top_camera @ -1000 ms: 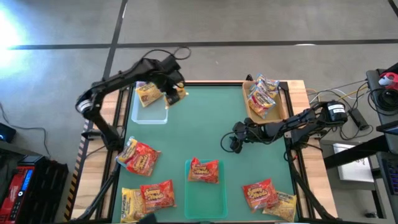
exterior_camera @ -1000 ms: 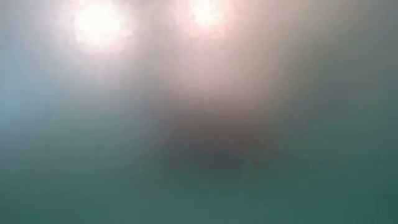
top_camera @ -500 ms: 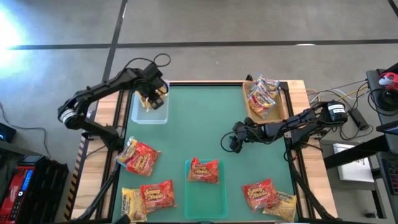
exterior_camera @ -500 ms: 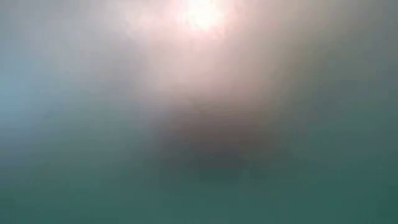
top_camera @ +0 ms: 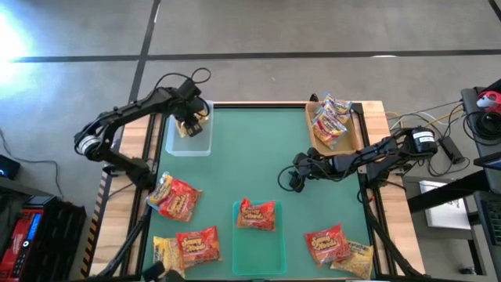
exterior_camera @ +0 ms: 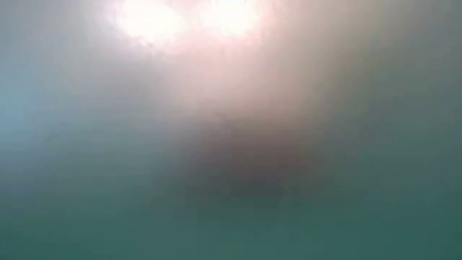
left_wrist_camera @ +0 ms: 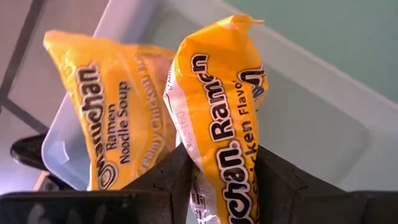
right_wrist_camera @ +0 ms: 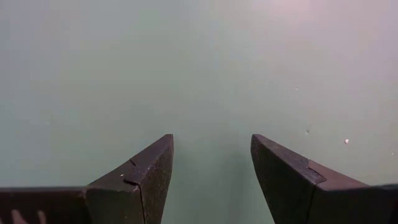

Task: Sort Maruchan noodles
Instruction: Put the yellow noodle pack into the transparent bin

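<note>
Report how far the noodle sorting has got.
Done: a few pink-label packets sit in the brown tray, one yellow packet in the clear tray, one red packet in the near tray.
In hand: the left tool holds a second yellow packet over the clear tray.
Left: loose packets on the mat; the open right tool waits mid-mat.

Yellow Maruchan noodles [left_wrist_camera: 217,112] upright above another yellow packet [left_wrist_camera: 109,118].

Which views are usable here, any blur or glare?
Low view: fully blurred haze, two bright glare blobs on top, nothing readable. High view: sharp, window glare at upper-left floor. Left wrist view: crisp on the yellow packet between the fingers. Right wrist view: clear, only bare green mat.
</note>
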`<action>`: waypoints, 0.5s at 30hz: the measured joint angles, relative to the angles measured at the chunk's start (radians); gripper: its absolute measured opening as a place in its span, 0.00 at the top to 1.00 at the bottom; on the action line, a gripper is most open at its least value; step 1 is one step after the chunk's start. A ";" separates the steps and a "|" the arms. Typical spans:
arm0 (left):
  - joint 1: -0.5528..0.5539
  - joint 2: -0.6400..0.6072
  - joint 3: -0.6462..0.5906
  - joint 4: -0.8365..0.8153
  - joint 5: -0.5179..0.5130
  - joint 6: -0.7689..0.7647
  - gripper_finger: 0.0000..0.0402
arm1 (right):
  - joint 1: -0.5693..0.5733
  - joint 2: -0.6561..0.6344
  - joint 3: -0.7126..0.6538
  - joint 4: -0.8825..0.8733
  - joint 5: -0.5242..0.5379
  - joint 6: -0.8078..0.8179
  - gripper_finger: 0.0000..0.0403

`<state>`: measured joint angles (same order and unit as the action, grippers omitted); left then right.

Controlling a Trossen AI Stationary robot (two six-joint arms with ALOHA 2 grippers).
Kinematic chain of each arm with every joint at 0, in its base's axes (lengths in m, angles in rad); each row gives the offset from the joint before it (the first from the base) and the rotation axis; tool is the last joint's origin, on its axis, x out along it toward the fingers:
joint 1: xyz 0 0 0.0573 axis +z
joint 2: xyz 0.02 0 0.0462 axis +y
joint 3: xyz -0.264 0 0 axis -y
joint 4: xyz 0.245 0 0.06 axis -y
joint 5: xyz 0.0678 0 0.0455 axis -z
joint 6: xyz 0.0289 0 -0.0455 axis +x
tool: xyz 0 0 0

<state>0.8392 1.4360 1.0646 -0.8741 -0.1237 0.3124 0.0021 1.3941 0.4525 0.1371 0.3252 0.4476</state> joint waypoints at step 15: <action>0.020 0.013 0.000 -0.024 -0.303 -0.015 0.59 | 0.000 0.000 0.000 0.002 0.000 -0.001 0.49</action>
<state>0.8597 1.4494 1.0645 -0.8982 -0.4264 0.2973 0.0021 1.3941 0.4526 0.1387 0.3248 0.4465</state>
